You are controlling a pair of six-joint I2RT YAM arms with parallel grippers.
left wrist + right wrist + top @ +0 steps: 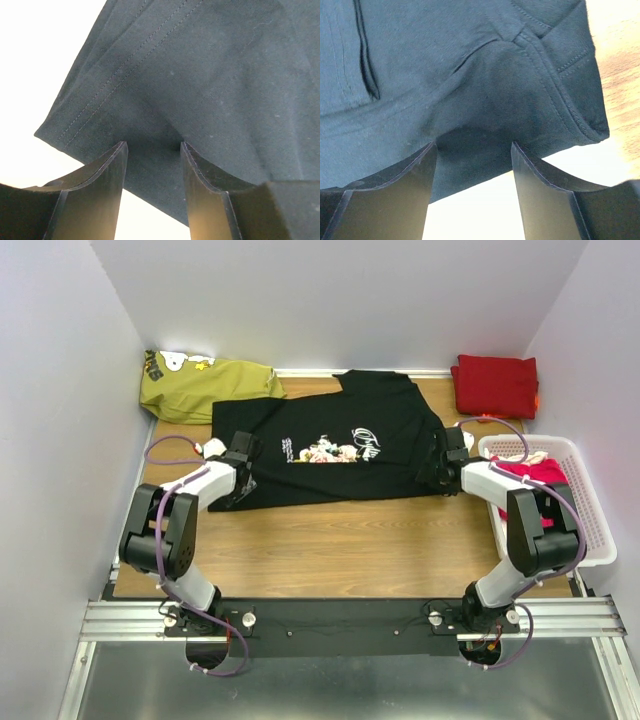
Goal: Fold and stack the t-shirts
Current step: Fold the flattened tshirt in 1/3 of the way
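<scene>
The black t-shirt point(340, 415) lies spread across the middle of the bench point(340, 550). The left fingers point(107, 175) at its left edge and the right fingers point(540, 170) at its right edge each stand parted around bunched cloth, not closed on it. If they close on one layer only, or lift unevenly, the shirt could slip free or fold crooked. The white script point(368, 448) beside its front print point(325, 451) is too small to read.

We note soft, even overhead light in the top view; both wrist views wash the table point(620, 65) toward white, leaving the black t-shirt point(470, 75) dim but sharp.
</scene>
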